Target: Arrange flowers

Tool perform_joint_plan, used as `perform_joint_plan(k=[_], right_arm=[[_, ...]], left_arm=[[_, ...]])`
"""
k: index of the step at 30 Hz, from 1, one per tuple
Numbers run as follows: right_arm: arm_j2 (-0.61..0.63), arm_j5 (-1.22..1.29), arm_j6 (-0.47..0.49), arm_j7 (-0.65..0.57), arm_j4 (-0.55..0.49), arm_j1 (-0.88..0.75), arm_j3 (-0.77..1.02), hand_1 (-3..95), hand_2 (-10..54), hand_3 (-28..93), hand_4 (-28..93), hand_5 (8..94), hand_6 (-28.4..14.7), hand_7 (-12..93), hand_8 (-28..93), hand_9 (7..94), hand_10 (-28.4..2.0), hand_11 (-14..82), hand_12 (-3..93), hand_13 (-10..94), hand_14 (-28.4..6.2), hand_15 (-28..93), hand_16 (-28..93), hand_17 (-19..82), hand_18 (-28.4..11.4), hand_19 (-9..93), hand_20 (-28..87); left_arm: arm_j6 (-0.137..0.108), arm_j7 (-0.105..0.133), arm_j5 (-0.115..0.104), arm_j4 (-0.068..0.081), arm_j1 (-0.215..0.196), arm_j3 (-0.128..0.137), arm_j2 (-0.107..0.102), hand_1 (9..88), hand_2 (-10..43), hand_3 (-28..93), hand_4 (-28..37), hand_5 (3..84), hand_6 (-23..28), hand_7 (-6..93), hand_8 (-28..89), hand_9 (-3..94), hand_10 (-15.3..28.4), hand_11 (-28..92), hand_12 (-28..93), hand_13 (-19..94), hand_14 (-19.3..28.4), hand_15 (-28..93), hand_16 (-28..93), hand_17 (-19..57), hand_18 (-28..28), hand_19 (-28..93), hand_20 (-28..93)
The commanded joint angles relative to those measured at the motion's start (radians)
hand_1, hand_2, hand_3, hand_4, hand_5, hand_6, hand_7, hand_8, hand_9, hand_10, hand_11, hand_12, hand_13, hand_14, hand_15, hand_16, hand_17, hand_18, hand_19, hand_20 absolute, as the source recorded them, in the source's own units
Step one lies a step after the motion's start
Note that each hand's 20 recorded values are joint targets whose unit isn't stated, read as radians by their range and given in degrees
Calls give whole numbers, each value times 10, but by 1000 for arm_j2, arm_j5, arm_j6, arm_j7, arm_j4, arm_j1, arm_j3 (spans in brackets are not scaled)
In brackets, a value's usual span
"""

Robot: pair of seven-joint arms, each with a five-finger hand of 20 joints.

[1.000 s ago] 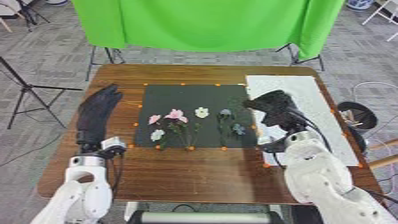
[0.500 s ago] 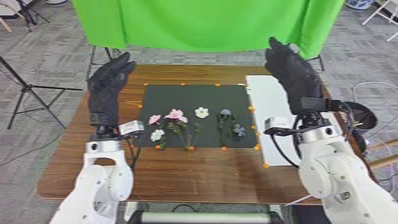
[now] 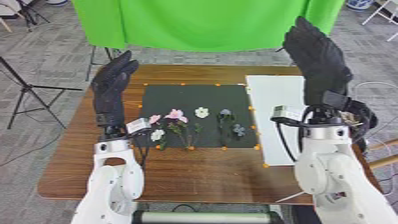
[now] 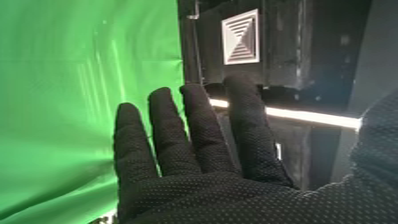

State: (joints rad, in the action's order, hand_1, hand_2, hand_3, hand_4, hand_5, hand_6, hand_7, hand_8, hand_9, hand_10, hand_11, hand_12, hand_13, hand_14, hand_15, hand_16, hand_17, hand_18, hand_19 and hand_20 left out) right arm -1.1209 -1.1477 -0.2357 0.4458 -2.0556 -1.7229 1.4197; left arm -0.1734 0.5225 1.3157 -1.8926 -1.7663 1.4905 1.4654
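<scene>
Flowers (image 3: 177, 115) lie loose on the dark mat (image 3: 192, 93); low sweep of right hand (image 3: 321, 62) or left hand (image 3: 111, 85), both released, empty, could drag stems.

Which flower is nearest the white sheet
The lower blue flower, by the dark mat's right edge; the upper blue flower, pink flowers and white flowers lie farther left.

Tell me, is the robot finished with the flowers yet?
It looks nearly done: pink flowers, white flowers and blue flowers lie on the dark mat. The left robot hand and right robot hand are raised, holding nothing. Maybe only tidying the stems is left.
</scene>
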Motion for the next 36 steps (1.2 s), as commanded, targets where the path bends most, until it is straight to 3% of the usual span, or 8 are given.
perform_joint_plan(k=[1,5,7,9,11,14,19,36], right_arm=[[4,-13,35,-42,-23,-23,28,34,10,805,-177,449,13,109,-88,418,-128,46,93,303,-137,87,134,171,-155,67,254],[-5,-81,135,-161,-27,-58,66,47,2,793,-175,438,3,97,-89,408,-131,43,94,287,-144,80,130,166,-159,71,253],[-7,-83,141,-201,-25,-69,64,42,9,780,-173,436,-7,83,-84,404,-136,41,93,279,-146,75,129,162,-161,72,249],[-7,-78,140,-207,-16,-74,60,39,14,774,-170,436,-16,75,-82,401,-137,40,93,274,-149,73,129,160,-161,72,246],[-6,-83,135,-210,-5,-65,50,38,17,770,-169,438,-21,72,-80,399,-138,40,93,272,-151,71,129,159,-161,73,245],[-7,-92,129,-210,2,-51,43,40,21,770,-165,445,-25,69,-77,398,-138,40,93,272,-151,72,131,159,-161,77,245],[-9,-82,126,-222,10,-46,40,43,23,771,-163,449,-25,73,-77,400,-139,40,93,276,-151,72,133,159,-162,81,243],[-9,-46,114,-221,11,-50,27,48,27,772,-162,457,-24,78,-78,405,-142,41,94,285,-154,75,137,162,-164,91,243]], left_arm=[[1,14,-7,2,7,0,3,307,-55,721,-213,512,6,171,-88,502,125,210,116,414,155,197,-10,138,114,54,222],[4,19,-6,-16,8,-7,-7,312,-56,718,-214,514,8,168,-88,502,126,208,116,412,154,193,-13,148,113,58,227],[-7,16,-21,-26,12,-14,-12,314,-54,715,-216,514,9,168,-87,501,126,208,117,409,153,188,-14,151,113,58,230],[3,12,-33,-29,24,-22,-14,312,-45,712,-219,514,9,166,-87,501,127,207,117,408,152,187,-14,152,112,57,231],[4,15,-24,-34,30,-27,-16,307,-34,709,-223,515,11,165,-86,501,127,207,117,407,153,187,-12,152,112,56,233],[20,12,-29,-36,40,-34,-20,304,-28,709,-228,516,11,163,-85,501,127,207,118,407,153,188,-11,152,112,55,235],[17,9,-43,-46,38,-40,-23,300,-24,710,-229,516,13,160,-84,501,129,206,118,407,153,188,-11,151,112,54,235],[7,7,-66,-37,47,-49,-19,300,-20,708,-230,519,13,158,-82,503,130,206,120,407,155,191,-10,149,112,55,234]])
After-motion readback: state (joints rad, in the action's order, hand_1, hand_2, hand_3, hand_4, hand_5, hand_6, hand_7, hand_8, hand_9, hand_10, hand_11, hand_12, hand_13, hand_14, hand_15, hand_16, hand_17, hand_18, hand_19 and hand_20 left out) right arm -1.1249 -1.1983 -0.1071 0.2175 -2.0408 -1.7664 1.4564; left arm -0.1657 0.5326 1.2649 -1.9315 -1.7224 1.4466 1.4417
